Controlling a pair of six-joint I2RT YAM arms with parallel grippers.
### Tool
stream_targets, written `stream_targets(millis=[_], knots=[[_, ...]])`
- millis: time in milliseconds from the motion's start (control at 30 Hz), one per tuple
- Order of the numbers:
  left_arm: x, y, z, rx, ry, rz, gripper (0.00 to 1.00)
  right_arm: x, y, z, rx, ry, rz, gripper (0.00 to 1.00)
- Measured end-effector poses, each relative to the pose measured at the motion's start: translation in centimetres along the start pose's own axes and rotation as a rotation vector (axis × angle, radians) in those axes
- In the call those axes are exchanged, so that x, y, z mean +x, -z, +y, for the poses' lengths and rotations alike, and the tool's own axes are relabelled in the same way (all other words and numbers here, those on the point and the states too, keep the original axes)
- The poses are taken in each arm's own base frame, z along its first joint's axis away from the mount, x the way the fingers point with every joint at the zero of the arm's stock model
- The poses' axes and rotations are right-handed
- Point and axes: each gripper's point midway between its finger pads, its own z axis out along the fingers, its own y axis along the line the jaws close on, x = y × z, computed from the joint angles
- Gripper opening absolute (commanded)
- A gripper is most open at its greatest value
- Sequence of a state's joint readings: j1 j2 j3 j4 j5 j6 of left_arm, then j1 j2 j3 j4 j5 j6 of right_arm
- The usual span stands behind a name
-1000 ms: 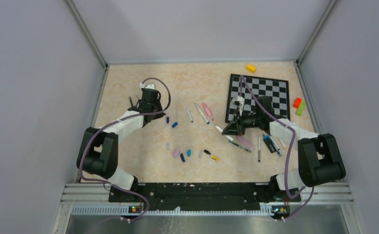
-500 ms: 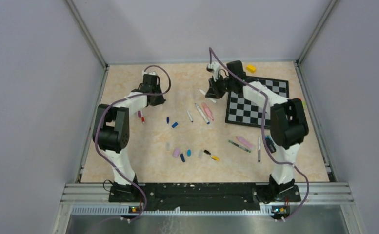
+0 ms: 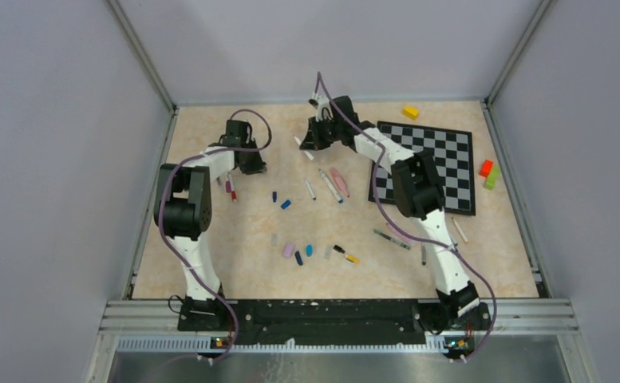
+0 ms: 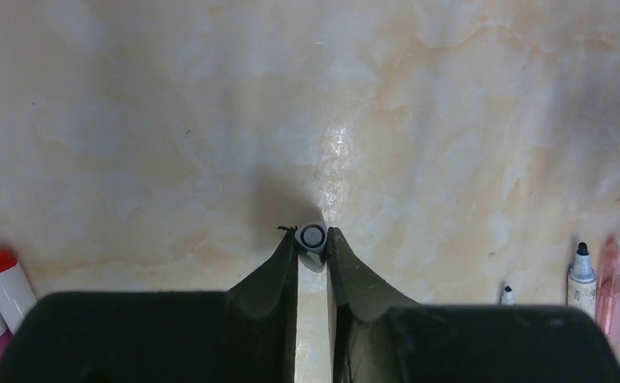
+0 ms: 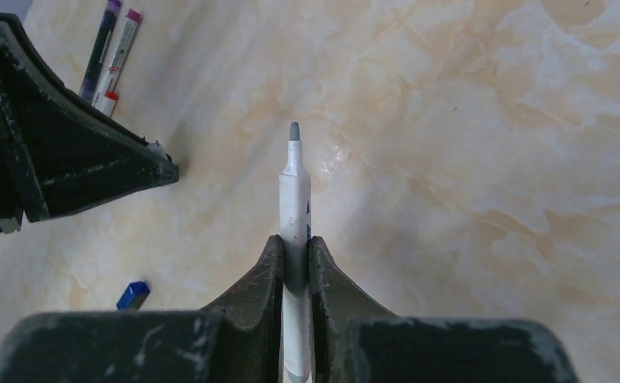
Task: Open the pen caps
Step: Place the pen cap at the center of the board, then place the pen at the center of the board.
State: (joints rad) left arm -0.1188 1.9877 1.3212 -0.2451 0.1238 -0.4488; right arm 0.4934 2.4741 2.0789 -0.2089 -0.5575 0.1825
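The right gripper [image 5: 296, 243] pinches a white pen [image 5: 294, 183], bare tip forward. The left gripper [image 4: 312, 234] pinches a small grey cap [image 4: 313, 238] over the table [image 4: 171, 120]. Better to lower the cap close before letting go, so it cannot roll. Grey walls [image 3: 67, 120] enclose the marbled beige top; other loose caps [image 3: 289, 250] lie mid-table.

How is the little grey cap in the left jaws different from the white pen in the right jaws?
The grey cap is short and stubby; the white pen is long and thin. The cap shows its round end to its wrist camera; the pen points away, bare grey tip first. The cap sits at the very tip of its jaws; the pen runs back between its jaws. Both are gripped.
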Motion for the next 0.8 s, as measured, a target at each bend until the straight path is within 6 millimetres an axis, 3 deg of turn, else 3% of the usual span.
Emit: stream_targets(millis=[333, 500, 667, 800], knots=[[0.2, 0.0, -0.3, 0.035, 0.015, 0.012, 0.38, 2.2, -3.6, 1.7, 0.044, -0.089, 0.029, 0.0], [0.1, 0.1, -0.6, 0.055, 0.026, 0.015, 0.42, 3.3, -4.3, 0.9, 0.086, -0.095, 0.039, 0.09], [0.2, 0.3, -0.6, 0.064, 0.032, 0.022, 0.45, 3.1, -4.4, 0.4, 0.109, -0.094, 0.03, 0.16], [0.6, 1.2, -0.3, 0.053, 0.024, 0.046, 0.5, 3.1, -4.4, 0.4, 0.112, -0.089, 0.026, 0.27]])
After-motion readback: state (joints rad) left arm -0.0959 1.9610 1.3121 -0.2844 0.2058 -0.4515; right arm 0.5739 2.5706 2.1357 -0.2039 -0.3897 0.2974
